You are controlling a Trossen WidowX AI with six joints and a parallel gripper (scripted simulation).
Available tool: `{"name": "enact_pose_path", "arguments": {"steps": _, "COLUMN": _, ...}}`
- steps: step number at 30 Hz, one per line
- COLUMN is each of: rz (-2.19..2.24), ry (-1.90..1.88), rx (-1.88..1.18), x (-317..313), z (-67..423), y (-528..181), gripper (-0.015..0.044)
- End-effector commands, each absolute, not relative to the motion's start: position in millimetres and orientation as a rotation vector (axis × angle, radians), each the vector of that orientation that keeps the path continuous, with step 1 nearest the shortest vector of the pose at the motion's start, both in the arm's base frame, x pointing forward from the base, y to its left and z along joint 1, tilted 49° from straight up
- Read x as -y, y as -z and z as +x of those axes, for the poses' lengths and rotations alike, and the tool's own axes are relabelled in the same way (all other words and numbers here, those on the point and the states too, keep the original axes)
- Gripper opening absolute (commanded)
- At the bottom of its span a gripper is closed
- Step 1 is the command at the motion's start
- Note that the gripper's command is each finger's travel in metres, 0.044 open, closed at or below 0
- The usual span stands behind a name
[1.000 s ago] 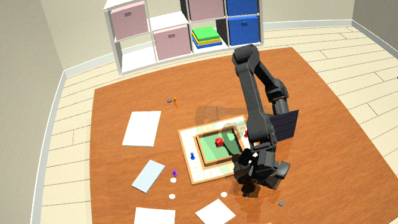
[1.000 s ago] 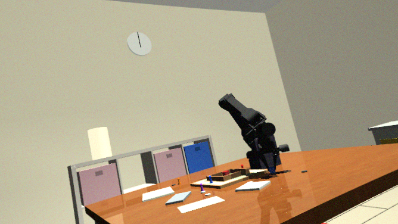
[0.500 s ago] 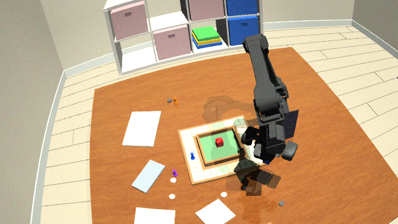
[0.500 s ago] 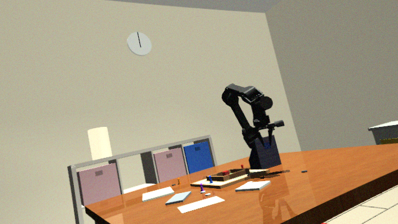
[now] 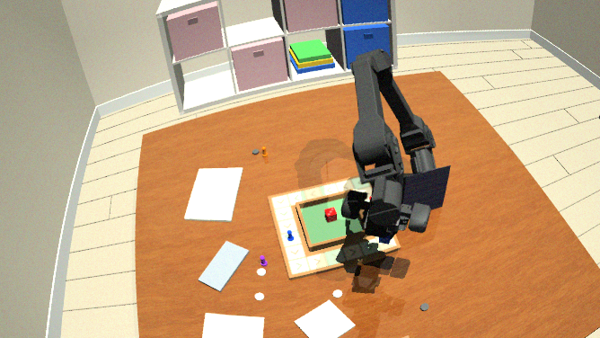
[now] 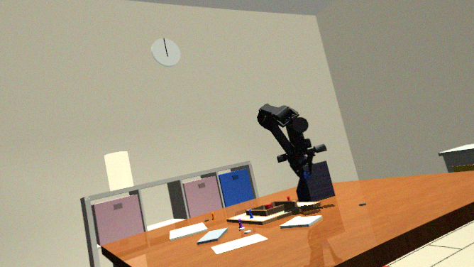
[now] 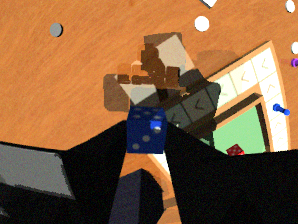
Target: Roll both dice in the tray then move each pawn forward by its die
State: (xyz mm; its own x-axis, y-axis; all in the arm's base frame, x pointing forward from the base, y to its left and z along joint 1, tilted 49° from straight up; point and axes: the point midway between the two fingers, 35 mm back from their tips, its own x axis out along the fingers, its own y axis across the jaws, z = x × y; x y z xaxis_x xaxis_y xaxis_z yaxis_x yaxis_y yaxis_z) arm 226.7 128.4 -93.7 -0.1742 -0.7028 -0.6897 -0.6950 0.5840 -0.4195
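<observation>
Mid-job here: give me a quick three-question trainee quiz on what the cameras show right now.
1. True or false: the red die already lies in the tray.
2. What is the gripper shut on?
A. the blue die
B. the blue pawn
C. nothing
3. Fill in: the blue pawn stands on the board, to the ____ of the tray in the top view.

Key: 1 true; 2 A; 3 left.
</observation>
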Motion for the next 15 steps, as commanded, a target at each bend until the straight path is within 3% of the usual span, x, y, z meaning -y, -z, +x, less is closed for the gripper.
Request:
{"name": "enact_pose_path", "arguments": {"steps": 1, "rz": -1.179, "ry": -0.072, "rx": -1.897, "x": -115, "z": 241, "y": 84, "gripper": 0.0}}
{"name": "enact_pose_path", "arguments": {"steps": 15, "rz": -1.328, "ry": -0.336, "rx": -1.935, "x": -55, "z": 281, "y": 51, "gripper": 0.0}}
